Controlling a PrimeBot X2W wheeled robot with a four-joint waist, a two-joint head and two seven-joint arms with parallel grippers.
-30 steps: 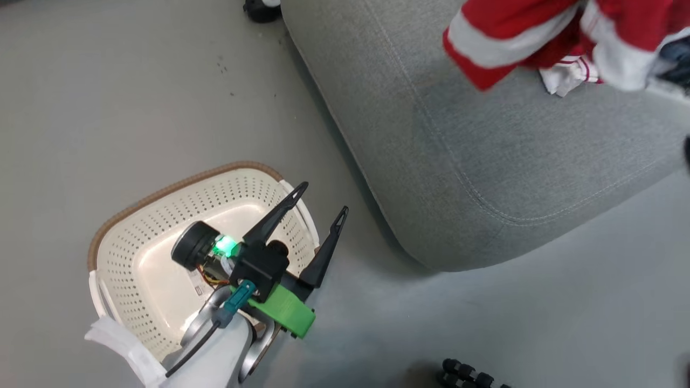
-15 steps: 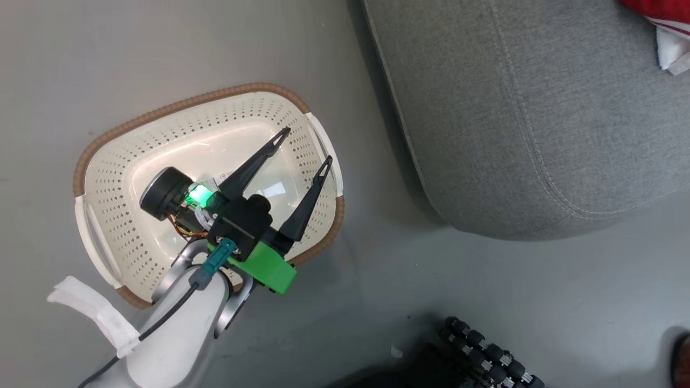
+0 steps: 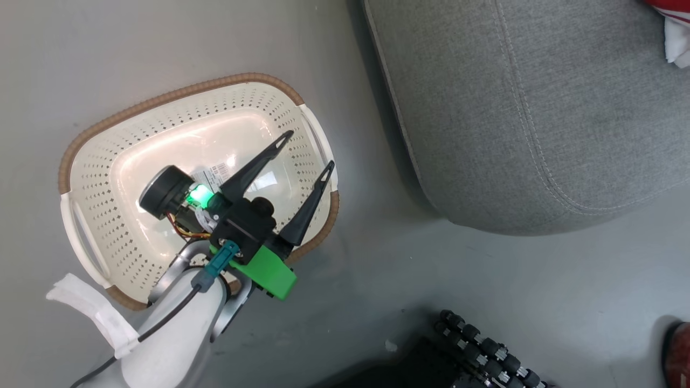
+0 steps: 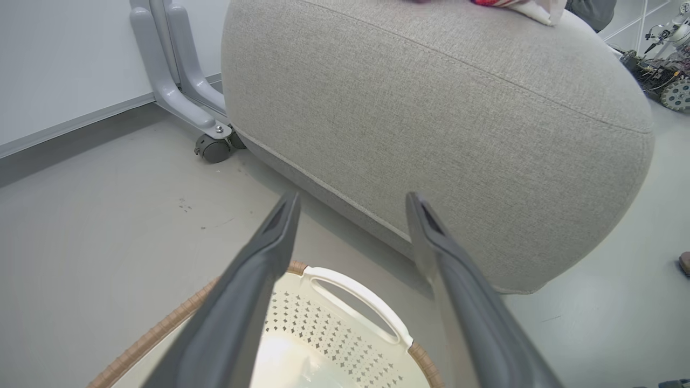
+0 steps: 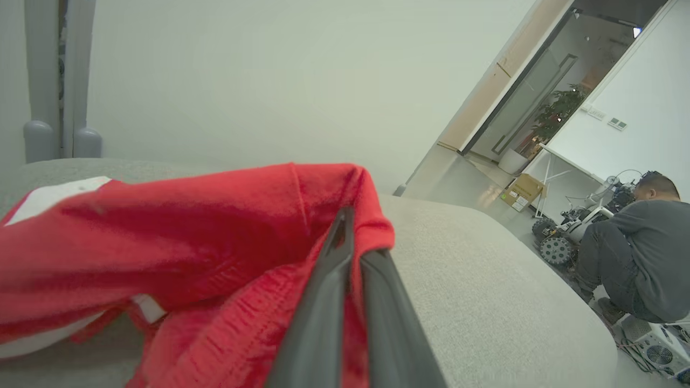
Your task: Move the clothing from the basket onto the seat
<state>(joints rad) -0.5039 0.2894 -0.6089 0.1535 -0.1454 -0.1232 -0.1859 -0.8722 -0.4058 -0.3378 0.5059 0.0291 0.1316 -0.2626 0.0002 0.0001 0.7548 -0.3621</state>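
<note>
Clearly the right gripper (image 5: 356,234), pinched tight on the red clothing (image 5: 161,226), holds it just above the seat's (image 5: 485,280) far right part, cloth trailing from its fingertips. The left gripper (image 3: 308,149) hangs spread wide over the basket (image 3: 161,102), well to the left, so letting go falls to the right arm.

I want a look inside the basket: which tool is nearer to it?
Left. The left tool hangs open over the basket, above its inside. The right tool is away at the seat, shut on the clothing.
</note>
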